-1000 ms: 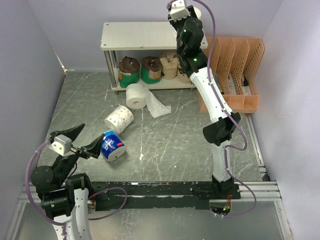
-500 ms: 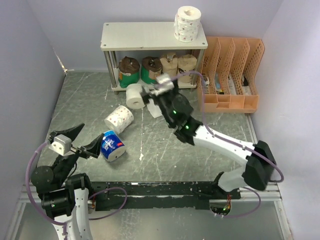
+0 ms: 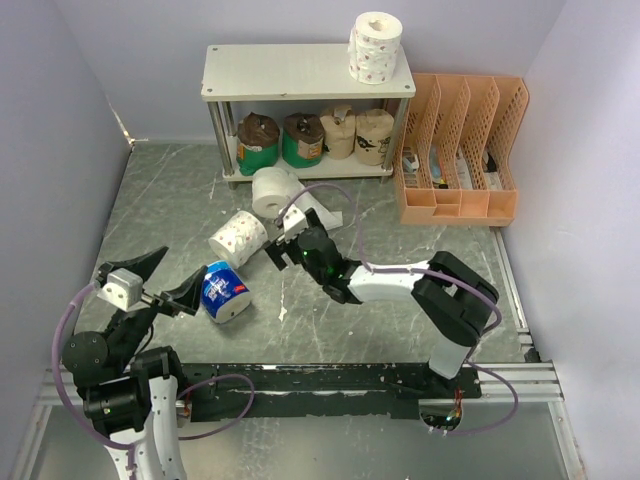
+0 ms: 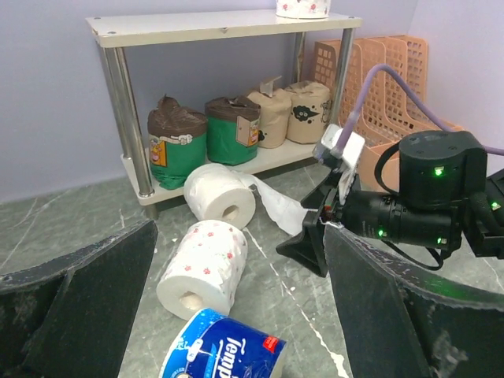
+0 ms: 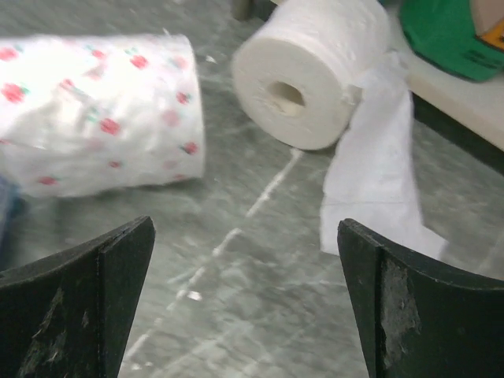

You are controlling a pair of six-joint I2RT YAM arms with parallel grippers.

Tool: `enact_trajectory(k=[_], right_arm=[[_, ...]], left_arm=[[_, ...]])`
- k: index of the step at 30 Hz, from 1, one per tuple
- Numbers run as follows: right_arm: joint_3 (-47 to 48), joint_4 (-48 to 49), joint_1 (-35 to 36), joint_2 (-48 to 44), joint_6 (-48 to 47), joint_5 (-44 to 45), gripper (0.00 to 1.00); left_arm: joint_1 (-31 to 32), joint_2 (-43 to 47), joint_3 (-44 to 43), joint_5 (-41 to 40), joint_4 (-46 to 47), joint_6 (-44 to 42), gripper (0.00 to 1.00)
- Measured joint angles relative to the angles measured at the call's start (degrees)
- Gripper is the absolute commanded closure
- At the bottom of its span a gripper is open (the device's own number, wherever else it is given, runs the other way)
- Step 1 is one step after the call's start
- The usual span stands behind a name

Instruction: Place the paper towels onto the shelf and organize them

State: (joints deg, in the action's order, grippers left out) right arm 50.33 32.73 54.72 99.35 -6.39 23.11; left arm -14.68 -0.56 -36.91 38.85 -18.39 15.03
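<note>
The shelf (image 3: 290, 72) stands at the back. A patterned roll (image 3: 375, 45) is upright on its top board, and two green-wrapped rolls (image 3: 258, 143) and two tan rolls (image 3: 356, 134) sit on the lower board. Three paper towels lie on the floor: a plain white roll (image 3: 272, 190) with a loose sheet (image 5: 370, 181), a patterned roll (image 3: 238, 238) and a blue-white wrapped roll (image 3: 226, 291). My right gripper (image 3: 277, 248) hangs open and low, just right of the floor's patterned roll (image 5: 102, 110), holding nothing. My left gripper (image 3: 185, 265) is open beside the blue-white roll (image 4: 224, 350).
An orange perforated file organizer (image 3: 460, 150) stands right of the shelf. Grey walls close in the left, back and right. The right arm's links (image 3: 440, 290) stretch across the floor's middle. A black rail (image 3: 330, 380) runs along the near edge.
The right gripper opened at the shelf's top board, leaving the patterned roll there. The arm swung down to the floor near the other patterned roll. The left arm stayed still.
</note>
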Motion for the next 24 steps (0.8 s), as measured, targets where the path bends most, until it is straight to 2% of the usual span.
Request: enact_trajectory(k=[4, 7, 10, 14, 18, 24], right_arm=[[-1.4, 5.6, -3.2, -0.6, 10.2, -13.0, 0.05], [-2.7, 16.1, -8.9, 1.4, 23.6, -25.7, 0.10], [-3.6, 32.9, -15.2, 8.6, 38.9, -35.2, 0.12], [-2.6, 46.9, -20.1, 20.8, 53.2, -41.0, 0.12], [1.4, 47.9, -19.3, 26.5, 57.6, -43.6, 0.12], [10.8, 47.8, -16.9, 27.0, 57.8, -44.5, 0.13]], left_arm=[[-0.2, 0.0, -0.7, -3.4, -1.5, 0.3, 0.01], [-0.3, 0.0, -2.4, -9.5, -3.0, 1.3, 0.01], [-0.3, 0.0, -3.1, -12.0, -3.4, 1.8, 0.01], [-0.3, 0.0, -3.1, -12.6, -4.1, 1.9, 0.01], [-0.3, 0.0, -3.1, -12.7, -4.2, 1.9, 0.01], [-0.3, 0.0, -3.1, -12.5, -4.2, 1.9, 0.01]])
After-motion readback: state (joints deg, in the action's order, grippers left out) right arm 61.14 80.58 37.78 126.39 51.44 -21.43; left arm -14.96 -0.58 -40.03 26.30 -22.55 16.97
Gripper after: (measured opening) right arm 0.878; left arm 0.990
